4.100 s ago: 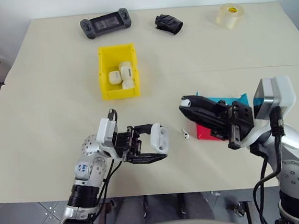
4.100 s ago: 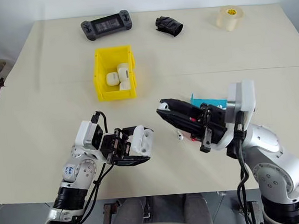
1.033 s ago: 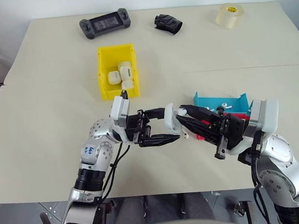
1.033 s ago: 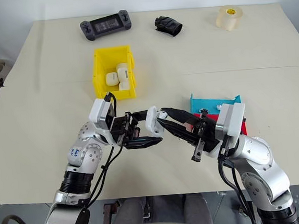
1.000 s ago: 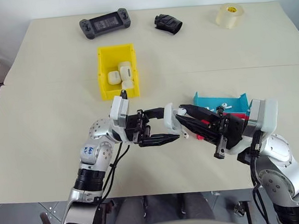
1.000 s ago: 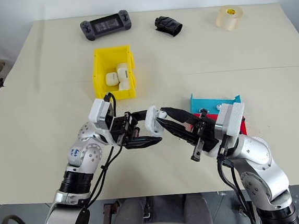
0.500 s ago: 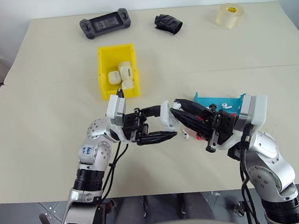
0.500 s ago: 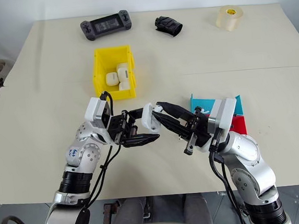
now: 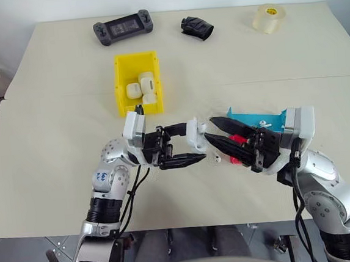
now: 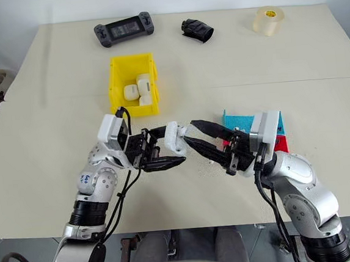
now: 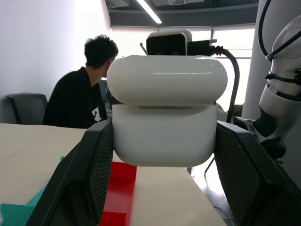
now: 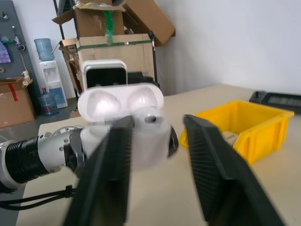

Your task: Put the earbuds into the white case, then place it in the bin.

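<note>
**Case held mid-air, right fingers parted beside it**

Left gripper (image 9: 185, 143) clamps the white case (image 9: 195, 134), lid flipped up, above the table (image 9: 57, 117), near-centre. Right gripper (image 9: 215, 130) just right of the case, fingers spread, gripping nothing. One of the earbuds (image 9: 217, 159) lies on the table beneath them. Yellow bin (image 9: 122, 86), farther and left, contains several white cases. Blue tray (image 9: 272, 120) right.
</note>
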